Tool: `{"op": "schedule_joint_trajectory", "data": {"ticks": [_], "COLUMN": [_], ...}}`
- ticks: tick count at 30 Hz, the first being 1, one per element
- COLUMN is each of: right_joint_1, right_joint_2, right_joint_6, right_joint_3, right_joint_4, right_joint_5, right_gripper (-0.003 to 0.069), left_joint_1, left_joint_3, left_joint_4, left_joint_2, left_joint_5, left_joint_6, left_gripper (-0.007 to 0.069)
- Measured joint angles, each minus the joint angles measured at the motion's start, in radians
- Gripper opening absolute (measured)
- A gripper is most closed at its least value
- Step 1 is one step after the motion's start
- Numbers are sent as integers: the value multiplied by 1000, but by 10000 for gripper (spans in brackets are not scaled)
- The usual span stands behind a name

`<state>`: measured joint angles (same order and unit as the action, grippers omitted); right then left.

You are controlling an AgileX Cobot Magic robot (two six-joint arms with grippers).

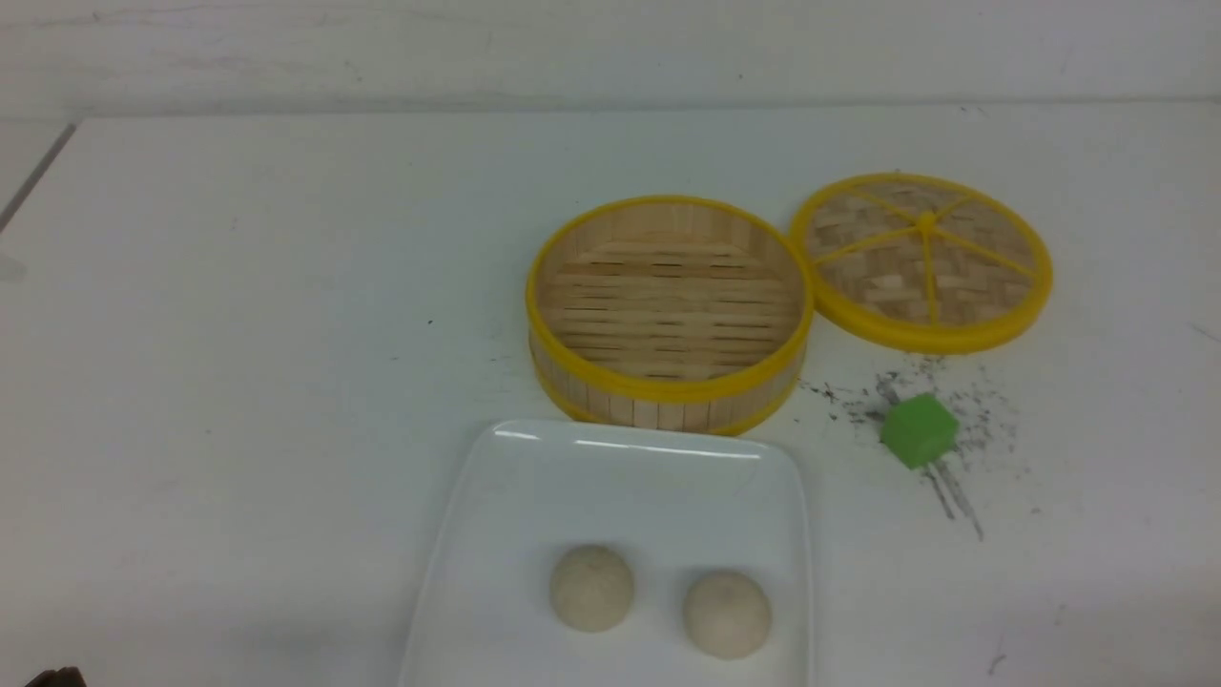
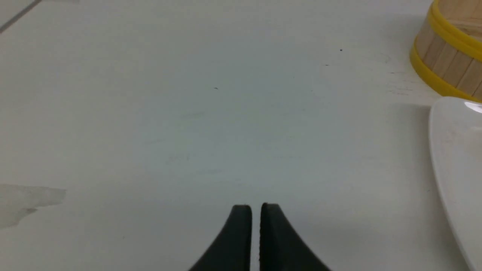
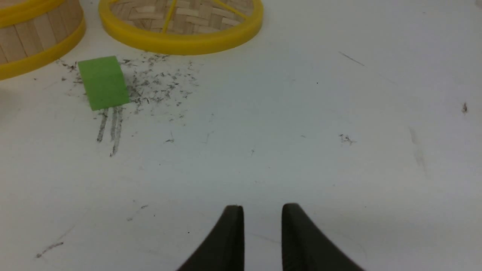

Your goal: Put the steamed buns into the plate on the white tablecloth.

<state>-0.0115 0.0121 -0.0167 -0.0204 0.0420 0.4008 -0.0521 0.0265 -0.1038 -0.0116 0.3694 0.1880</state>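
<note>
Both steamed buns [image 1: 591, 587] [image 1: 727, 614] are seen side by side inside the plate [image 1: 506, 496], which lies just before the steamer [image 1: 668, 310]. The left tool [image 2: 255, 210] is almost pressed together, the right tool [image 3: 262, 210] slightly spread; nothing is held by either.

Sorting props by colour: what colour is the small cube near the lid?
Green; the small green cube shows best in the front view.

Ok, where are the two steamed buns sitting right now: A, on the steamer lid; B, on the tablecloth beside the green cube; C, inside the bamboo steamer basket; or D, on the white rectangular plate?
D: the front view shows both steamed buns side by side on the white rectangular plate, while the bamboo steamer basket behind it is empty.
</note>
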Motion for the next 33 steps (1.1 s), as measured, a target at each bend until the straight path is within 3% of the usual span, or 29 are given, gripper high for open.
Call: {"op": "schedule_joint_trajectory", "data": {"ticks": [33], "right_joint_1": [0], "right_joint_2": [0], "right_joint_6": [1], "right_joint_3": [0], "right_joint_4": [0], "right_joint_5": [0], "right_gripper": [216], "left_joint_1": [3], "left_joint_3": [-1], "left_joint_4": [-11], "left_joint_2": [0], "left_joint_5": [1], "left_joint_6": [-3], "left_gripper": [93]}}
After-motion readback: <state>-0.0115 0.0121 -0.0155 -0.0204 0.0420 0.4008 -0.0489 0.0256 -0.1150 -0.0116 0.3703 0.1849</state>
